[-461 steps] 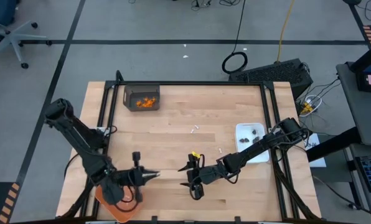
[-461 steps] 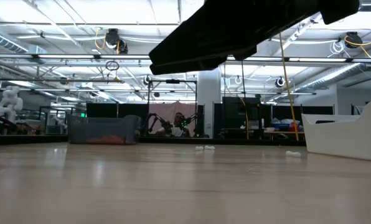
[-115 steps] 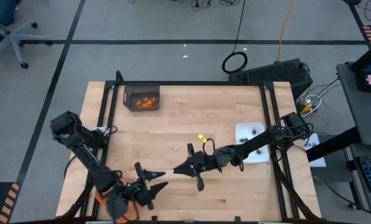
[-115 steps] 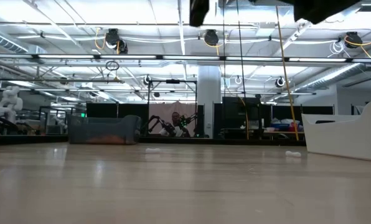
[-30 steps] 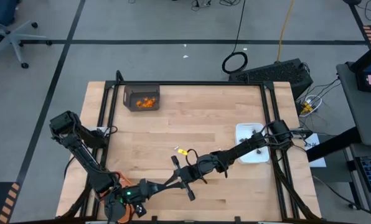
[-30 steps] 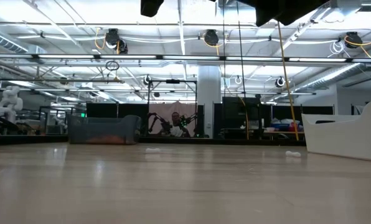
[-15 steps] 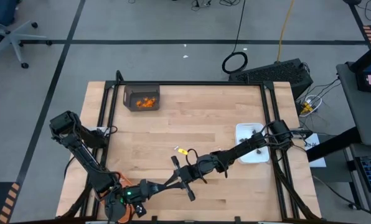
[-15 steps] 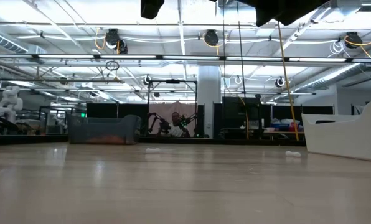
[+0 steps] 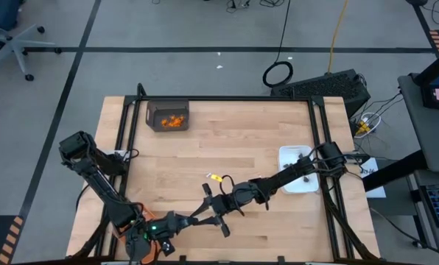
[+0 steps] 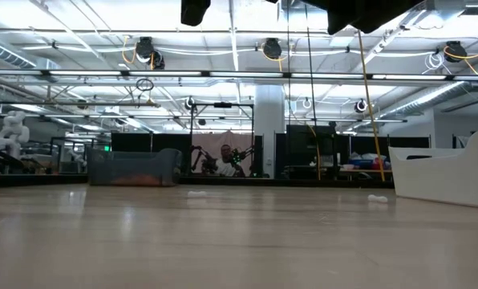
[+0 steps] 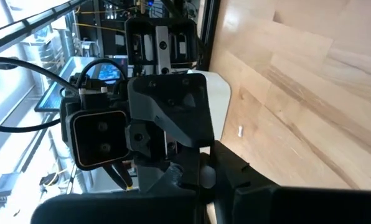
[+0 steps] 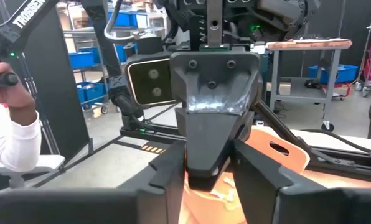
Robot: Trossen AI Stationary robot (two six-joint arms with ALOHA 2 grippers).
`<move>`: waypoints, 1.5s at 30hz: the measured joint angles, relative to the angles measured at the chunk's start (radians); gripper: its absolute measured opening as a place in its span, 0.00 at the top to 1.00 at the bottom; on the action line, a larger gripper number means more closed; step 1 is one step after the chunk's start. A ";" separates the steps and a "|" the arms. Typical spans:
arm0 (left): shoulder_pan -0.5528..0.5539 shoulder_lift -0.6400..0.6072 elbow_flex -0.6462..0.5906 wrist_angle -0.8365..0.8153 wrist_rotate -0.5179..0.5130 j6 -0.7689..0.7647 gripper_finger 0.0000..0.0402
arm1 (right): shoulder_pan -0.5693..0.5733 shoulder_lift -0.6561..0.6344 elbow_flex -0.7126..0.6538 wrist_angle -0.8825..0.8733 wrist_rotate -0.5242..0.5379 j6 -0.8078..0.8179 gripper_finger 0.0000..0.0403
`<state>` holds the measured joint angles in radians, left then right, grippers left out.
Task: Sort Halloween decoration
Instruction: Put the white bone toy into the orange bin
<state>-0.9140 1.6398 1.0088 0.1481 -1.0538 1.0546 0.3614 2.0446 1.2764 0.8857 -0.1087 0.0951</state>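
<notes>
Left claw [image 9: 192, 219] just right of orange tray [image 9: 122, 230], pressed together; can't tell if anything pinched. Right claw [image 9: 207, 214] tip to tip with it, fingers [image 12: 160, 186] spread either side of left's nose. Orange bits [image 9: 174, 121] in grey bin [image 9: 152, 116], far beyond tray. White stick [image 10: 195, 193] loose on table [image 9: 264, 132] (another [image 10: 377, 197] near white dish [image 9: 287, 153]).

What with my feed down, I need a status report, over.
Left gripper shut, right gripper fingers open around its tip, front centre. Small white stick loose on wooden table. No obstruction seen.
</notes>
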 joint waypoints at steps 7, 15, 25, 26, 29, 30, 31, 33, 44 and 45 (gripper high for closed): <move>0.001 0.001 0.000 -0.001 0.001 -0.015 0.98 | -0.006 -0.024 0.002 -0.071 -0.027 -0.033 0.63; -0.012 0.001 0.000 0.002 0.000 -0.094 0.98 | -0.008 -0.173 0.002 -0.438 -0.026 -0.061 0.46; -0.017 -0.062 -0.001 0.009 0.008 -0.172 0.98 | 0.005 -0.283 0.001 -0.865 0.034 -0.060 0.42; -0.017 -0.070 -0.001 0.010 0.008 -0.177 0.98 | 0.008 -0.284 -0.002 -0.876 0.035 -0.061 0.42; -0.017 -0.090 -0.001 0.008 0.010 -0.179 0.98 | 0.019 -0.285 -0.058 -0.817 0.035 -0.062 0.42; -0.017 -0.096 -0.001 0.007 0.011 -0.179 0.98 | 0.022 -0.284 -0.087 -0.773 0.036 -0.060 0.42; -0.017 -0.101 -0.001 0.008 0.011 -0.182 0.98 | 0.024 -0.283 -0.123 -0.720 0.037 -0.056 0.43; -0.018 -0.109 -0.001 0.013 0.010 -0.198 0.98 | 0.031 -0.282 -0.195 -0.595 0.059 -0.049 0.43; -0.006 -0.121 -0.001 0.057 0.046 -0.586 0.98 | 0.064 -0.284 -0.397 -0.220 0.218 -0.091 0.43; -0.006 -0.121 -0.001 0.050 0.066 -0.587 0.98 | 0.067 -0.284 -0.397 -0.224 0.218 -0.101 0.43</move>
<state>-0.9203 1.5188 1.0080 0.1977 -0.9879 0.4679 0.4283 1.7611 0.8790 0.6616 0.1094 -0.0058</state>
